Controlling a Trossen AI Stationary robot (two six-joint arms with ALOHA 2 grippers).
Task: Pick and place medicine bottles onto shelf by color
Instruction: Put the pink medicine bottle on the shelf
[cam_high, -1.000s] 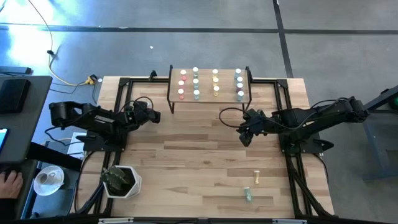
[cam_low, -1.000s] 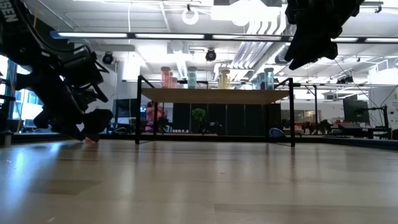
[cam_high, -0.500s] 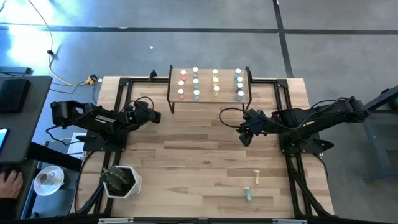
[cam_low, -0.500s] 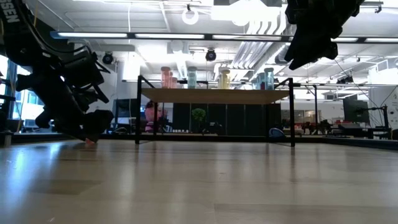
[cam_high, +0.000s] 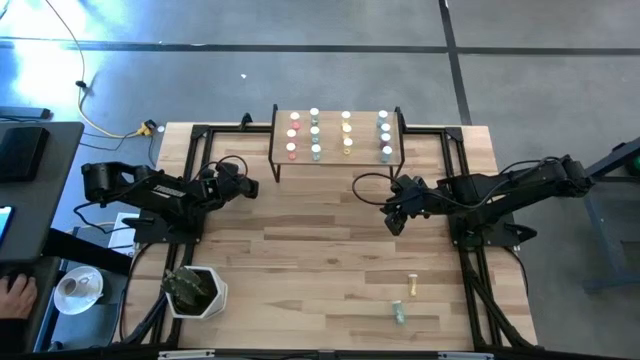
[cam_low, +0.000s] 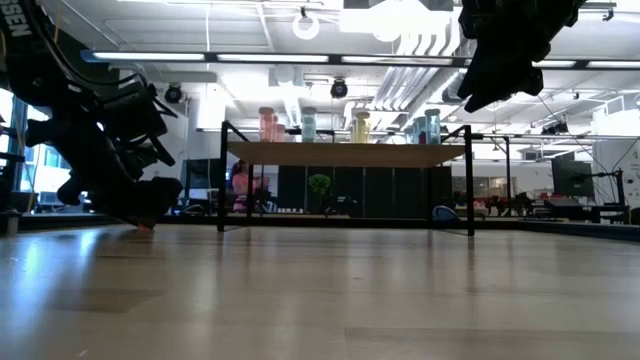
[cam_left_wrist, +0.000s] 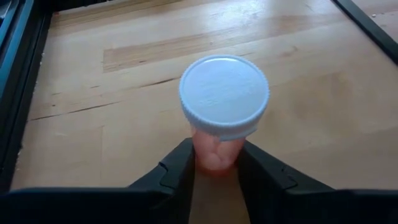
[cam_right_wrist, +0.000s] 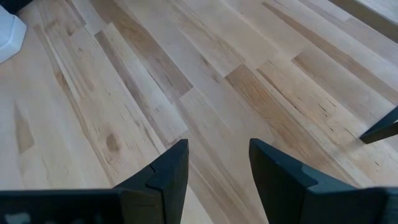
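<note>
The left gripper (cam_left_wrist: 214, 168), low at the table's left side, has its jaws clamped on the body of a pink bottle (cam_left_wrist: 221, 115), cap pointing up, with the shelf (cam_high: 337, 160) beyond it, while the right gripper (cam_right_wrist: 217, 162) hangs apart-jawed and empty.

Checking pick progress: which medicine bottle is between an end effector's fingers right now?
The pink bottle with a white cap, gripped by the left end effector left of the shelf; every other bottle stands free.
</note>
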